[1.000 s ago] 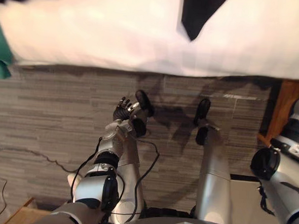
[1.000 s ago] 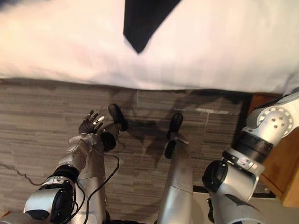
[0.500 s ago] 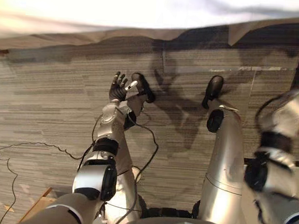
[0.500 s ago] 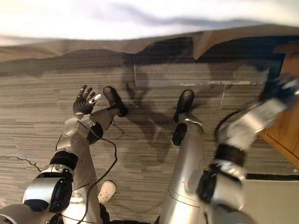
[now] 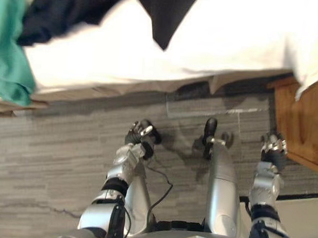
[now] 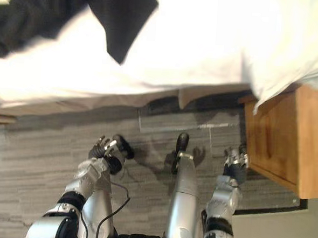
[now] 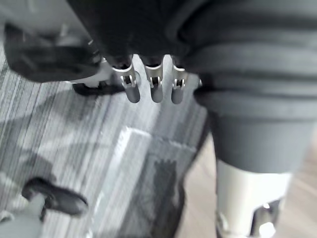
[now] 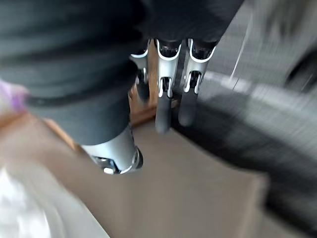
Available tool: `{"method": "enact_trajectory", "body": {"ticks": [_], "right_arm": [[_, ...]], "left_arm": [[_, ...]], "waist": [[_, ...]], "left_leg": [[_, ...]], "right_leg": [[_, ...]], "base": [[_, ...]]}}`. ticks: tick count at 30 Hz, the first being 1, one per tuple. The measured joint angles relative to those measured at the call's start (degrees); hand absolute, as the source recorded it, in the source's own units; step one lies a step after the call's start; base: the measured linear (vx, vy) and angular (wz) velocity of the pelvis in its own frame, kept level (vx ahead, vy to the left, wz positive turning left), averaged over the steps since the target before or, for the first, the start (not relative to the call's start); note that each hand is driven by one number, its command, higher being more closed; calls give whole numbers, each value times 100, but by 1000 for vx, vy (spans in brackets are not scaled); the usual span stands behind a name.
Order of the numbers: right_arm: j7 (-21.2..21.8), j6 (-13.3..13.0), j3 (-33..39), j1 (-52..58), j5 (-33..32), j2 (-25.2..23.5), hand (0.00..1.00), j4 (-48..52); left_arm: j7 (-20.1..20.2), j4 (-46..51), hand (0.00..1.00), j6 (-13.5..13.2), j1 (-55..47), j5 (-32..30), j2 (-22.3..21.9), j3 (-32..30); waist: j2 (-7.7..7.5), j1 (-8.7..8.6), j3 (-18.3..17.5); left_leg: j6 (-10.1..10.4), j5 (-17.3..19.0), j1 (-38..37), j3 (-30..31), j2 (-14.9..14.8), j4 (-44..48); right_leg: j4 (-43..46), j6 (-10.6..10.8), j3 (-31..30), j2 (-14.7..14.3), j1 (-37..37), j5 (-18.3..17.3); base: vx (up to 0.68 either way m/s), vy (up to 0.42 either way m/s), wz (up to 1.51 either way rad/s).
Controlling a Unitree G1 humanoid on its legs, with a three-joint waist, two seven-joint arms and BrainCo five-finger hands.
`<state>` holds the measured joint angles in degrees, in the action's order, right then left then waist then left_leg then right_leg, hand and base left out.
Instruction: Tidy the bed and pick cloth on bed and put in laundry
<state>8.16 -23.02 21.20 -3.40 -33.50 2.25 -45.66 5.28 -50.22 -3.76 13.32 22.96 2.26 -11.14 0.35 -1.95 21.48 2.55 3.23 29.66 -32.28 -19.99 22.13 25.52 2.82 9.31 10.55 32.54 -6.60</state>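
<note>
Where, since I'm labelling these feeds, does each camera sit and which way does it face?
Left eye view: on the head, facing down at the white bed, black cloth, green cloth and grey striped floor; left hand and right hand show low.
Right eye view: beside it, same scene, more of the wooden bedside cabinet; both hands.
Left wrist view: on the left wrist, along its fingers toward the floor.
Right wrist view: on the right wrist, along its straight fingers toward floor and cabinet.
Shared: both eye views show bed, black cloth, hands.
</note>
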Motion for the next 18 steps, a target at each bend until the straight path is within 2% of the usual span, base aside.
{"method": "enact_trajectory", "body": {"ticks": [1, 3, 4, 6, 8, 10, 12, 13, 16, 17, 18], "right_arm": [[-61, 2, -264, 175, 583, 9, 0, -99], [12, 44, -494, 336, 1002, -29, 0, -197], [83, 114, -594, 443, 1558, -58, 0, -319], [70, 179, -708, 593, 2051, -147, 0, -406], [53, 347, -851, 757, 2256, -229, 0, -520], [68, 646, -865, 834, 2390, -285, 0, -714], [56, 742, -867, 838, 2740, -257, 0, -842], [36, 805, -889, 836, 3004, -232, 0, -942], [23, 979, -1086, 839, 3269, -155, 0, -1040], [44, 1094, -1135, 838, 3351, -128, 0, -1081], [77, 1209, -1242, 835, 3564, -64, 0, -1215]], "left_arm": [[85, -188, 0, -83, -201, -54, 1, 45], [100, -355, 0, -176, -348, -124, 12, 211], [166, -355, 0, -268, -436, -153, -33, 277], [202, -359, 0, -416, -563, -194, -65, 378], [241, -476, 0, -539, -758, -237, -74, 438], [252, -582, 0, -681, -1094, -366, -76, 429], [259, -628, 0, -728, -1325, -417, -70, 419], [263, -747, 0, -763, -1424, -452, -68, 387], [297, -821, 0, -785, -1623, -468, -74, 379], [308, -835, 0, -816, -1654, -464, -72, 374], [311, -846, 0, -865, -1660, -440, -67, 374]], "waist": [[-4, 16, -208], [-45, 11, -408], [-90, 1, -486], [-127, 23, -542], [-130, 89, -778], [-112, 140, -1047], [-103, 134, -1212], [-99, 136, -1261], [-93, 131, -1340], [-104, 138, -1352], [-107, 136, -1350]], "left_leg": [[12, -189, -303, -3, 14, -352], [61, -316, -614, -36, 123, -785], [57, -452, -875, -51, 257, -1070], [18, -668, -1230, -49, 415, -1375], [29, -770, -1528, -53, 582, -1648], [126, -937, -2044, -30, 829, -2070], [236, -1010, -2396, -6, 990, -2318], [271, -1033, -2681, 25, 1074, -2465], [337, -1001, -3029, 206, 1154, -2520], [350, -899, -3043, 324, 1161, -2351], [335, -639, -2947, 526, 1147, -1885]], "right_leg": [[-452, 42, 98, -110, -403, 49], [-920, 132, 162, -172, -771, 141], [-1128, 137, 257, -124, -1063, 161], [-1279, 146, 336, -50, -1418, 259], [-1430, 157, 420, 19, -1708, 283], [-1654, 226, 497, 75, -2198, 356], [-1834, 252, 589, 135, -2571, 343], [-1951, 263, 649, 157, -2872, 335], [-2017, 266, 754, 200, -3317, 333], [-2015, 275, 819, 246, -3450, 326], [-2005, 321, 897, 328, -3632, 287]], "base": [[226, -6, -21], [216, 28, 0], [206, 36, 19], [192, 40, 29], [250, 48, 22], [264, 40, 12], [250, 50, 14], [232, 53, 13], [176, 39, 20], [98, 46, 42], [59, 62, 38]]}}
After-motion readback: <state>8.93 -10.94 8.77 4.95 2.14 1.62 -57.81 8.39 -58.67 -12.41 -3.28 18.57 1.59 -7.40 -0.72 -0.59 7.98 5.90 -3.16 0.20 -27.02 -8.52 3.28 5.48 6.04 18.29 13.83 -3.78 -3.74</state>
